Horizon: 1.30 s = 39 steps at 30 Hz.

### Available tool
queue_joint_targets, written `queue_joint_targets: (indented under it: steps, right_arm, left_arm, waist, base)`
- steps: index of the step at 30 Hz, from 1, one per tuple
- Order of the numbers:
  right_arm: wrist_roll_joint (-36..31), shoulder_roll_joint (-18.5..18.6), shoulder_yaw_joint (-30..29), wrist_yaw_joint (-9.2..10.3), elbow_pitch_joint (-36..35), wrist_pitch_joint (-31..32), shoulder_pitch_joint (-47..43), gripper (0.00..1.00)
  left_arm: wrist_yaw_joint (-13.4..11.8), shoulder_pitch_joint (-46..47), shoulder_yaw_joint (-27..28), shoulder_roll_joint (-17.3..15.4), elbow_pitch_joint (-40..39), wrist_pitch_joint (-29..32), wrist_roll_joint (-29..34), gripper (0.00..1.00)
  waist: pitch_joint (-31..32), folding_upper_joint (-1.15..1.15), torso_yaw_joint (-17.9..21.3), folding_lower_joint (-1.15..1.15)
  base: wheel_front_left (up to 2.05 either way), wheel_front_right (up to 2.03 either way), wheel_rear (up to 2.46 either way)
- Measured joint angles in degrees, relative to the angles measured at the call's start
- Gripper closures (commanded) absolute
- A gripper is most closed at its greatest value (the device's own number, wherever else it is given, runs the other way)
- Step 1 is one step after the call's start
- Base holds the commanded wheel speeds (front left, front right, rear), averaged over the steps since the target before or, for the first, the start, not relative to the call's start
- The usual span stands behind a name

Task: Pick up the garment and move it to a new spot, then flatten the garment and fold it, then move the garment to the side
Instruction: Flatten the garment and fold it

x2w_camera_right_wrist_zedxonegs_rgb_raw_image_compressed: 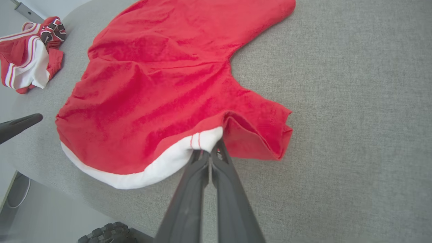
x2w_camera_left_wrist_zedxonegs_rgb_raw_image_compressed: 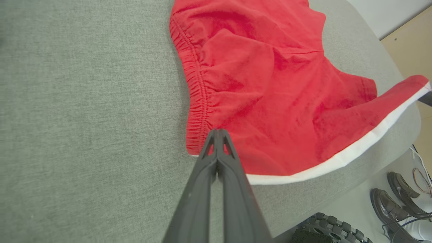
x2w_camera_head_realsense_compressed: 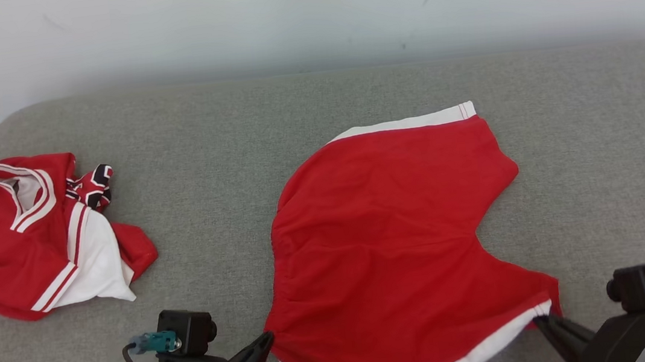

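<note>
The garment (x2w_camera_head_realsense_compressed: 390, 240) is a pair of red shorts with white side bands, spread on the grey padded table (x2w_camera_head_realsense_compressed: 313, 103). My left gripper (x2w_camera_head_realsense_compressed: 267, 337) is shut at the near left corner, where the gathered waistband meets the white band; in the left wrist view its fingertips (x2w_camera_left_wrist_zedxonegs_rgb_raw_image_compressed: 217, 131) are pinched together on the red cloth (x2w_camera_left_wrist_zedxonegs_rgb_raw_image_compressed: 270, 84). My right gripper (x2w_camera_head_realsense_compressed: 542, 320) is shut on the white side band at the near right leg corner. The right wrist view shows that band (x2w_camera_right_wrist_zedxonegs_rgb_raw_image_compressed: 202, 141) lifted slightly into the gripper (x2w_camera_right_wrist_zedxonegs_rgb_raw_image_compressed: 211, 153), with the leg opening folded beside it.
A second red and white garment (x2w_camera_head_realsense_compressed: 31, 238) lies crumpled at the table's left end. The table's near edge runs just below the shorts. Past that edge are the floor, a pair of dark shoes (x2w_camera_left_wrist_zedxonegs_rgb_raw_image_compressed: 388, 206) and a black tyre (x2w_camera_left_wrist_zedxonegs_rgb_raw_image_compressed: 324, 229).
</note>
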<state>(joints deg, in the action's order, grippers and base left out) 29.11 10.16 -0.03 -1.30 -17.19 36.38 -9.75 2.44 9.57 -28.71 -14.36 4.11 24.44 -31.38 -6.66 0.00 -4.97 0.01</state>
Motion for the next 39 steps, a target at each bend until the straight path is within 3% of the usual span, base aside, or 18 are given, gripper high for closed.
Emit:
queue_joint_targets:
  steps: [2,3,4,5,6,7,8,16,39]
  right_arm:
    - [-0.4,-0.7,0.3,0.94,-0.3,0.7,-1.1,1.0]
    - [-1.1,-0.8,0.9,1.4,-0.2,1.3,-1.7,0.94]
    - [-1.8,-0.8,1.3,1.72,-0.2,1.7,-2.4,0.18]
    - [-2.5,-0.8,1.5,2.35,0.0,2.2,-3.1,0.0]
    - [-3.1,-0.8,1.5,2.99,0.2,2.6,-4.0,0.0]
    - [-3.7,-0.8,1.6,3.46,0.5,3.3,-5.0,0.0]
    - [-4.9,-0.7,2.0,4.33,1.1,4.4,-7.0,0.0]
    - [-7.9,-0.9,3.3,6.38,2.7,7.5,-10.0,0.0]
    - [-11.6,-4.3,4.3,7.7,7.8,9.3,-7.0,0.0]
  left_arm:
    - [-0.3,-0.1,0.0,-0.3,0.0,0.3,0.0,1.0]
    - [-0.4,-0.3,0.0,-0.5,0.1,0.5,0.0,1.0]
    - [-0.4,-0.8,0.0,-0.8,0.2,1.0,0.0,1.0]
    - [-0.5,-1.4,-0.3,-1.1,0.4,1.4,0.0,0.71]
    - [-0.5,-2.1,-0.4,-1.4,0.5,1.7,0.0,0.44]
    - [-0.5,-2.7,-0.6,-1.8,0.7,2.0,0.1,0.07]
    - [-0.9,-3.4,-0.7,-2.2,0.9,2.3,0.1,0.0]
    - [-1.9,-4.6,-0.3,-2.5,1.4,2.8,0.1,0.0]
    - [-2.4,-1.9,-1.4,-0.8,2.8,3.4,0.5,0.02]
  waist:
    - [-0.1,0.0,-0.4,0.0]
    - [-0.2,0.0,-0.5,0.0]
    - [-0.2,0.0,-0.6,0.0]
    - [-0.3,0.0,-0.6,0.0]
    - [-0.2,0.0,-0.6,0.0]
    - [-0.2,0.0,-0.6,0.0]
    - [-0.2,0.0,-0.6,0.0]
    - [0.6,0.0,0.3,-0.01]
    - [-1.0,0.0,1.8,-0.01]
  base:
    - [0.0,0.0,0.0]
    - [0.0,0.0,0.0]
    - [0.0,0.0,0.0]
    - [0.0,0.0,0.0]
    - [0.0,0.0,0.0]
    - [0.0,0.0,0.0]
    - [0.0,0.0,0.0]
    - [0.0,0.0,0.0]
    - [0.0,0.0,0.0]
